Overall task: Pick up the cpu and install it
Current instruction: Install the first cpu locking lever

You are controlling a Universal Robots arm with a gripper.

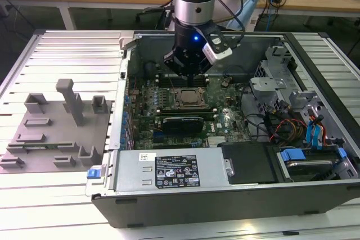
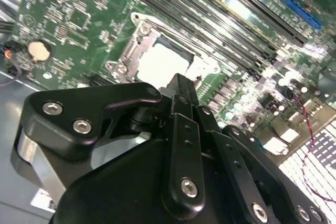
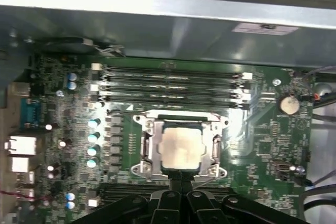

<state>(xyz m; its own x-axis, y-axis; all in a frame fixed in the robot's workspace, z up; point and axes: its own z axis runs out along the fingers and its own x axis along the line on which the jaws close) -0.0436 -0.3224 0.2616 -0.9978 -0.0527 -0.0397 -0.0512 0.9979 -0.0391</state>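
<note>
The cpu [image 3: 181, 148], a pale silvery square, lies flat inside the metal socket frame [image 3: 148, 148] on the green motherboard; the second wrist view also has the cpu [image 2: 163, 61] in the frame. From the exterior view the cpu [image 1: 190, 97] sits mid-board inside the open computer case. My gripper [image 3: 181, 181] hovers just over the socket, its black fingers [image 2: 181, 90] pressed together with nothing between them. In the exterior view the gripper [image 1: 191, 77] hangs directly above the socket's far side.
Memory slots [image 3: 168, 80] run along one side of the socket. A black card [image 1: 181, 123] lies nearer the front, with the power supply [image 1: 169, 171] in front of it. Drive cage and cables [image 1: 292, 111] fill the exterior view's right. A grey fixture plate [image 1: 50, 133] lies outside the case.
</note>
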